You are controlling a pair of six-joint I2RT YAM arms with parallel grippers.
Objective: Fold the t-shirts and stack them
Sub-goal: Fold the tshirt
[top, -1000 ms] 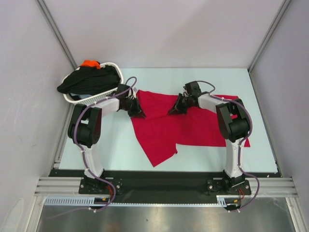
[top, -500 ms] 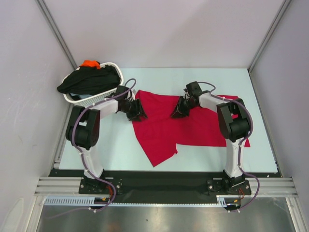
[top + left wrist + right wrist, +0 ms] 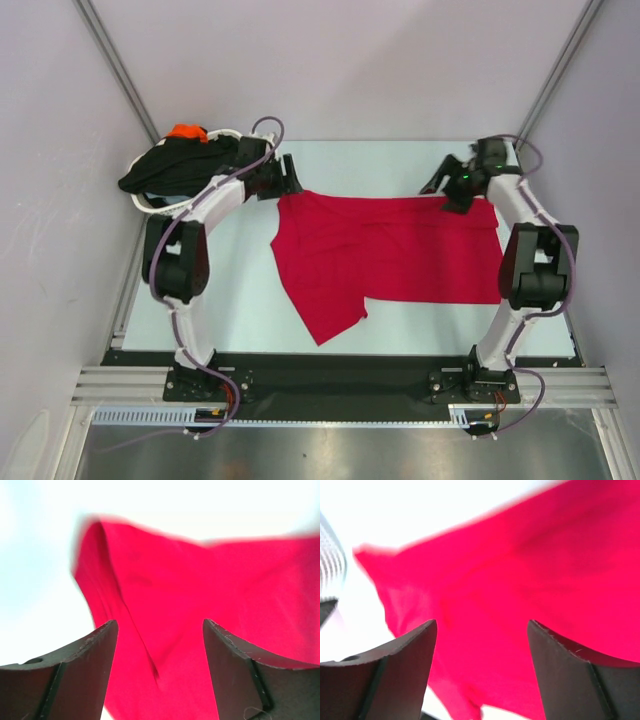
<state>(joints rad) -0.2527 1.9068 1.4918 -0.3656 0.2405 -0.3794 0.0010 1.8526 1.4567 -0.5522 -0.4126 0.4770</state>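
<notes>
Surface: a pale table between grey walls, with both arm bases at its near edge.
Near part of the cloth: a slanted flap of the red shirt juts toward the near left, out of line with the straight near hem on the right.
Where the shirt is: spread flat across the middle of the table, with its far edge running left to right between the two grippers.
Left gripper: at the shirt's far left corner. Its wrist view shows the fingers spread apart with nothing between them and the red cloth lying beyond.
Right gripper: at the far right corner, fingers likewise apart and holding nothing.
Step in hand: probably laying the shirt out square before the first fold.
Doing it well: straighten the near-left flap first. Pinch only one layer at an edge, pull low and gently outward, and move both arms evenly so the cloth does not bunch up.
Risk: a grip too deep would drag the whole shirt.
Far left: a white basket holds a black shirt and an orange shirt, both waiting their turn.
</notes>
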